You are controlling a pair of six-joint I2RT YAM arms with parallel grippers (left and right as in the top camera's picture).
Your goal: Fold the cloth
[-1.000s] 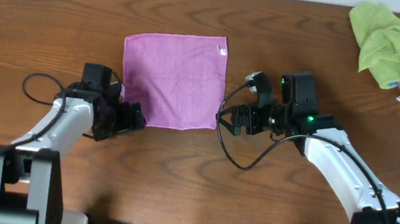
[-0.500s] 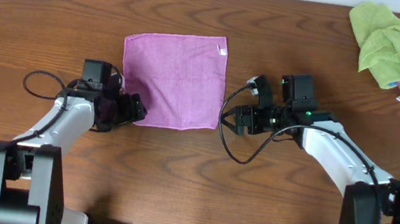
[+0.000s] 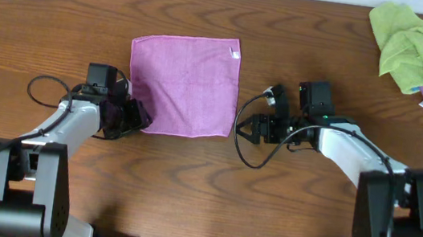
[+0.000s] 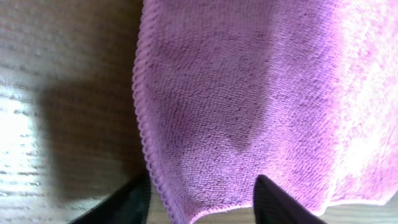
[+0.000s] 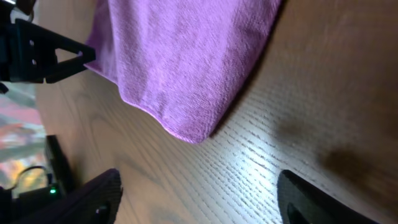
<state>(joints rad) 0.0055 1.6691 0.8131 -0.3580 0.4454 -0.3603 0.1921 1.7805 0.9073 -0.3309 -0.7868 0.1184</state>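
While the purple cloth [image 3: 183, 85] lies flat and square at the middle of the wooden table [image 3: 304, 219], no fold is seen made; the whole task is judged left. Its near-left corner is straddled, not visibly pinched, by the left gripper [image 4: 202, 205], jaws half-spread. The right gripper [image 5: 199, 202] is held wide and empty before the near-right corner. Thin, soft pile and a stitched hem are shown.
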